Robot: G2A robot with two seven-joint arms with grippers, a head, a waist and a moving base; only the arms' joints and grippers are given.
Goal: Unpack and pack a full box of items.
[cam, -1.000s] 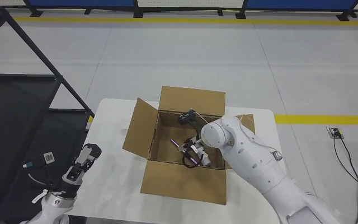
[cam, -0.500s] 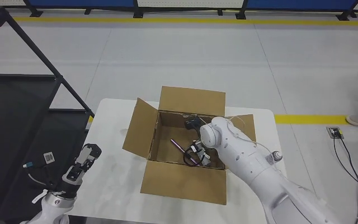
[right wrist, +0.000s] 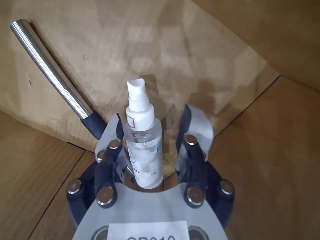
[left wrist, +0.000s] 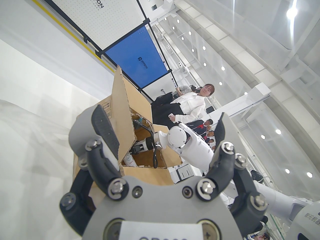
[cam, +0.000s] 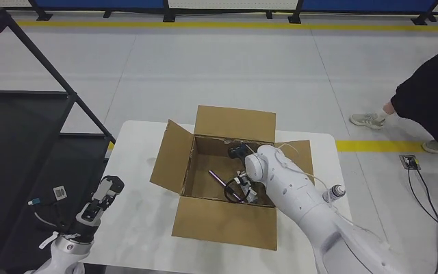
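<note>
Both grippers gape unclenched: right gripper [right wrist: 152, 115] straddles the bottle [right wrist: 145, 151] in the box [cam: 226, 229], likely set to clamp and lift it, while left gripper [left wrist: 160, 116] hangs clear.

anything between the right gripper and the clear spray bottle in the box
Nothing visible. The clear plastic spray bottle with a white nozzle lies between the fingers of the open right gripper; the shiny metal rod with a black grip lies off to one side.

Right arm [cam: 277, 175] swings farther in over cardboard box [cam: 226, 222], elbow link sliding to the left. Right gripper [right wrist: 152, 114] sinks among items; spray bottle [right wrist: 145, 148] now between its spread fingers [right wrist: 197, 123], closer to one.
</note>
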